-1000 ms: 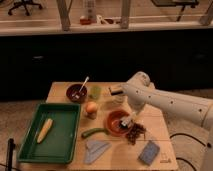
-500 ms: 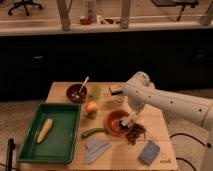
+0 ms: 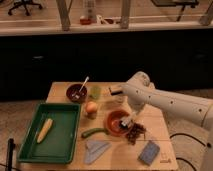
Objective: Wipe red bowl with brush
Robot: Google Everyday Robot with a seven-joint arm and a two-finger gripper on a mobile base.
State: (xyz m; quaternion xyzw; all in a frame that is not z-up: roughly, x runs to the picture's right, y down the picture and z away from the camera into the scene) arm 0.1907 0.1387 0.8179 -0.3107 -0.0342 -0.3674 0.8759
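The red bowl [image 3: 117, 123] is an orange-red shallow bowl near the middle of the wooden table [image 3: 60, 92]. My gripper [image 3: 131, 120] hangs from the white arm [image 3: 165, 102] at the bowl's right rim. A small pale and dark thing at the gripper's tip over the bowl's right side looks like the brush [image 3: 126, 122].
A dark maroon bowl with a white spoon [image 3: 77, 93] stands at the back left. A green tray [image 3: 50, 133] with a corn cob [image 3: 44, 130] lies at the left. An orange fruit [image 3: 91, 107], a green vegetable [image 3: 94, 132], a grey cloth [image 3: 96, 149], a blue sponge [image 3: 149, 153] and dark grapes [image 3: 135, 133] surround the red bowl.
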